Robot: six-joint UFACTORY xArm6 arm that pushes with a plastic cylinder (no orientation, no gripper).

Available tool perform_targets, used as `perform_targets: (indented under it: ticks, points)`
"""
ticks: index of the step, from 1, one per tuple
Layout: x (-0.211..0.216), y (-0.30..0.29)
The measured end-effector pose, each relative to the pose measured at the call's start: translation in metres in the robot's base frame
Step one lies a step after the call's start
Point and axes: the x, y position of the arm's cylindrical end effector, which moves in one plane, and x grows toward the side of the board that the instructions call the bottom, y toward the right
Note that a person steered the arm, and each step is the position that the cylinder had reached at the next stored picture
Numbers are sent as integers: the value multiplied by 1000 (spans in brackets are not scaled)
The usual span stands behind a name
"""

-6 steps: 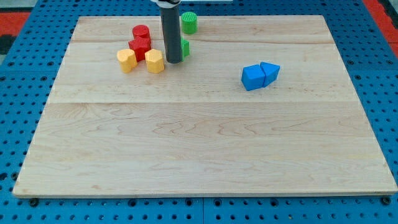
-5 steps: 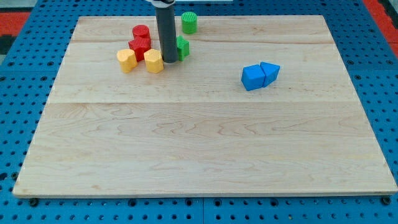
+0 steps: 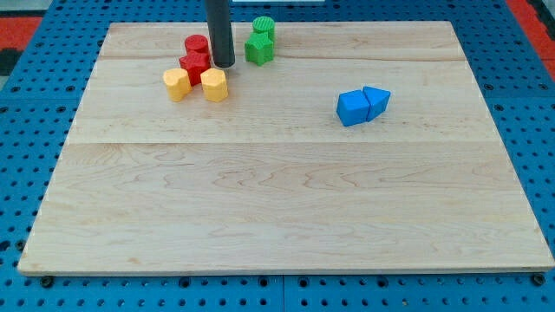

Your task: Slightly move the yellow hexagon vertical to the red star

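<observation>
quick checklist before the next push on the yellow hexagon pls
1. My tip in view: ok, just above the yellow hexagon, right of the red star.
2. Tip touching the hexagon: cannot tell, very close.
3. Hexagon relative to red star: not ok, it sits below and to the view's right, not straight below.
4. Other yellow block crowds the hexagon's left: not ok.
5. Green blocks away from tip: ok.
6. Blue blocks far off: ok.

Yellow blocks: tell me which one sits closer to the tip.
The yellow hexagon, the view's right one of the pair, directly below my tip; the other yellow block lies farther left.
</observation>
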Motion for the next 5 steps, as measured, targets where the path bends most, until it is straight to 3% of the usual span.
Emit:
perform_targets:
  ticks: [2,5]
  points:
    - [39,-1]
    - [173,9]
